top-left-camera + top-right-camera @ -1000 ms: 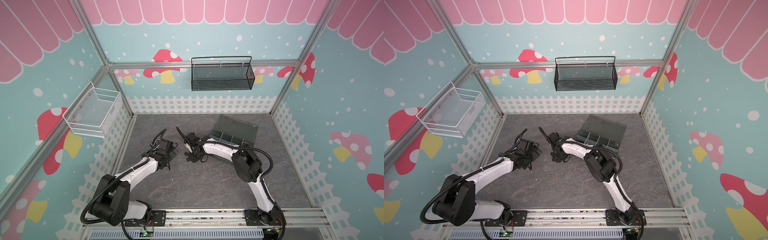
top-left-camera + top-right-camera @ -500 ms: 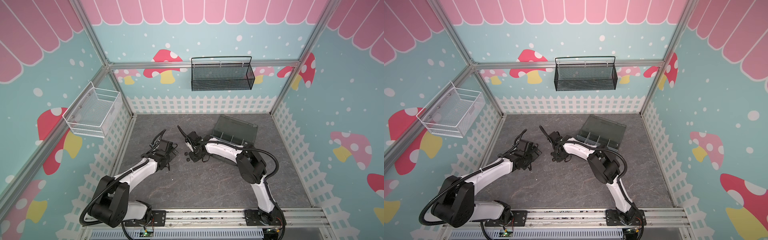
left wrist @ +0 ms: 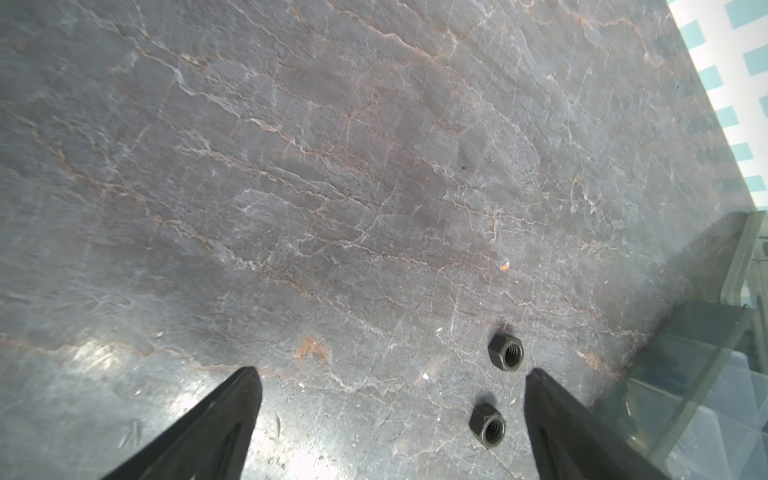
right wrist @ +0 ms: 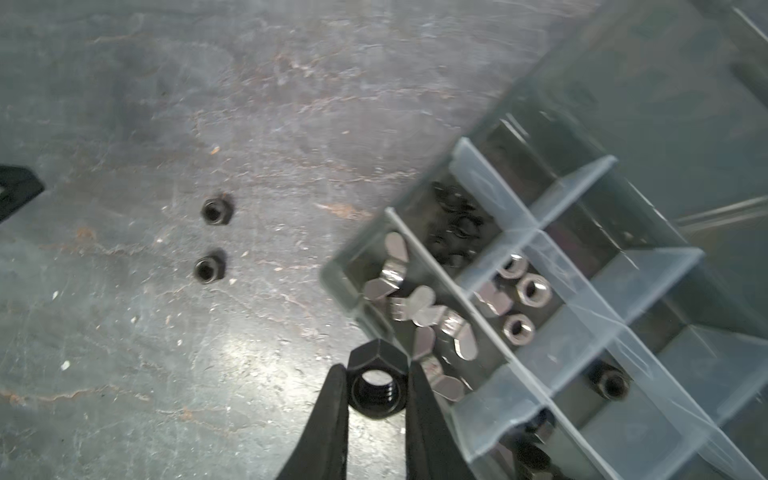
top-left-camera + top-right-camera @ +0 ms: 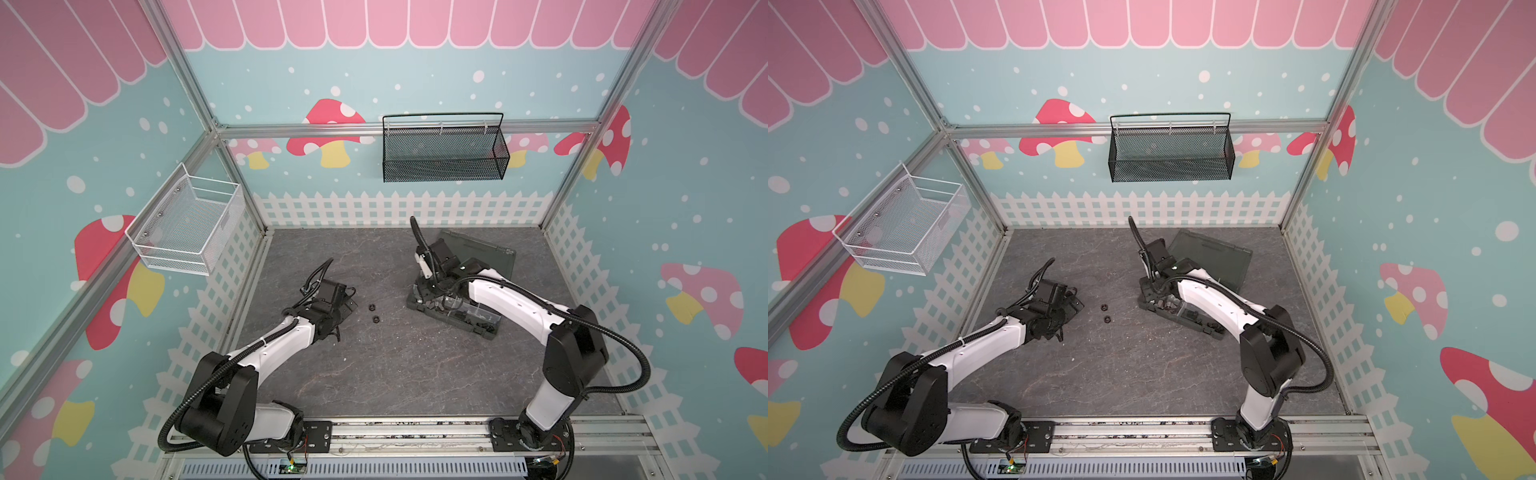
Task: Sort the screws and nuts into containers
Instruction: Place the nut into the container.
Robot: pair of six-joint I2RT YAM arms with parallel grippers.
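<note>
**Right gripper carries one black nut at the box corner**

Your right gripper (image 4: 376, 368) is clamped on the held nut (image 4: 376, 409), a black hexagon with a threaded hole, just beside the corner of the organizer box (image 4: 536, 224). You have two more black ones on the table (image 5: 374, 374): loose nut one (image 3: 505, 351) and loose nut two (image 3: 487, 424). They lie just beside your left gripper (image 3: 392, 374), which is spread wide and empty. Only the right wrist view shows you the grip and three silver hex nuts (image 4: 534, 289) in one cell. In both top views the arm hides these.
</note>
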